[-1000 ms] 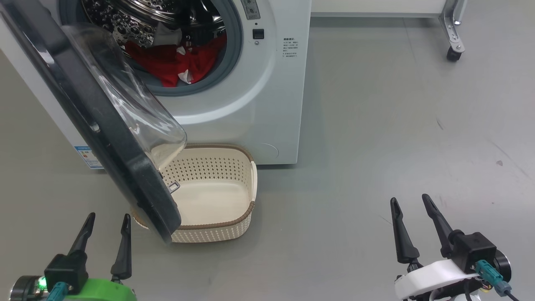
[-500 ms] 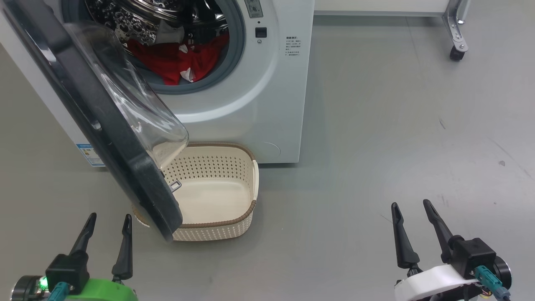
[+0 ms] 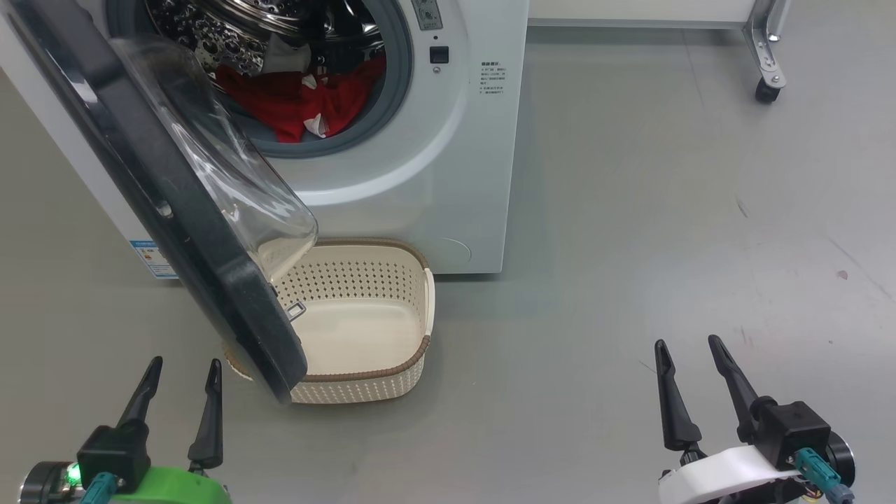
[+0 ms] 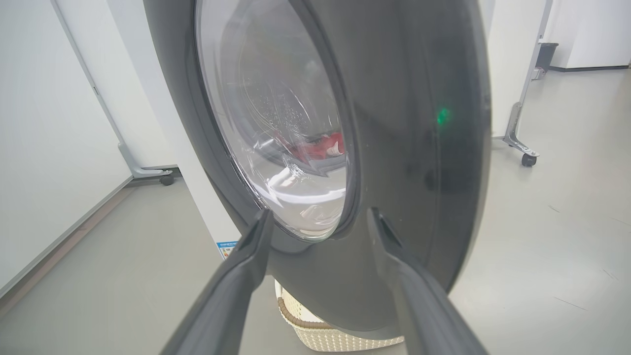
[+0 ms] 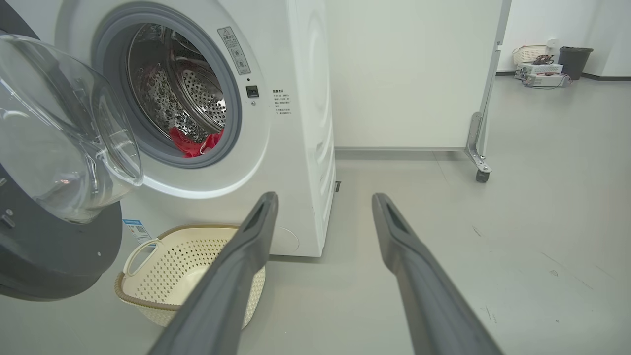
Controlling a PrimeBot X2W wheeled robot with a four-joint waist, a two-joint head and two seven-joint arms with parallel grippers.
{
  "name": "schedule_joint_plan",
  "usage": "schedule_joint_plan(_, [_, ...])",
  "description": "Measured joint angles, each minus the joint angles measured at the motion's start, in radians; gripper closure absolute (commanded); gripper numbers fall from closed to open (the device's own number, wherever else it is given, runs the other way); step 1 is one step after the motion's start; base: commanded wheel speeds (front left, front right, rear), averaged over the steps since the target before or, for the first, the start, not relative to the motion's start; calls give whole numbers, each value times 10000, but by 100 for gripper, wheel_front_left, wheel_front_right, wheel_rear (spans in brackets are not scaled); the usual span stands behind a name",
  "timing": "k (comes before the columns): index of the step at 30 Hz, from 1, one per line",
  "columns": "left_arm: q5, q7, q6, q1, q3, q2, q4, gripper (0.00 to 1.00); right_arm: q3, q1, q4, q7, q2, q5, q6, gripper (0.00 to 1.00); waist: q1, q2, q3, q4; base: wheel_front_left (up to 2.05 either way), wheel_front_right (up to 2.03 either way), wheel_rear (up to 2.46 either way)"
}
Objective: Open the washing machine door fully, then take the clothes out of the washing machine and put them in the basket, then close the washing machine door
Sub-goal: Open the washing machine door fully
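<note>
my left gripper [image 3: 185, 362] has its two fingers spread wide with nothing between them. my right gripper [image 3: 687, 342] stands the same way, wide and empty, over bare grey floor [image 3: 630, 245]. just ahead of my left fingertips the washing machine door [image 3: 199, 259] hangs swung partway out, its lower edge a little to their right. from my left wrist, its dark outer face and glass window [image 4: 276, 123] sit straight in front of the fingers, not touching them. the basket [image 3: 364, 381] sits on the floor ahead and to the right of my left gripper, partly under the door's edge and just in front of the washing machine [image 3: 455, 175]. the clothes [image 3: 294, 105], red with white bits, lie inside the drum [image 3: 196, 35], beyond the door, far ahead of my left gripper and well to the left of my right one.
</note>
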Motion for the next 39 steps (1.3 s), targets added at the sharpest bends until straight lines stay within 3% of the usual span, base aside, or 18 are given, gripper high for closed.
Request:
schedule_joint_plan(24, [-2, 0, 0, 4, -61, 0, -6, 0, -430, 183, -35, 0, 190, -364, 297, 0, 0, 0, 29, 49, 0, 0, 0])
schedule_joint_plan(27, [-12, 0, 0, 5, -311, 54, 21, 100, -451, 183, -33, 0, 201, -378, 334, 0, 0, 0, 15, 50, 0, 0, 0])
schedule_joint_plan(39, [-134, 0, 0, 13, -330, 98, -35, 100, -556, 184, -19, 0, 303, -514, 426, 0, 0, 0, 7, 55, 0, 0, 0])
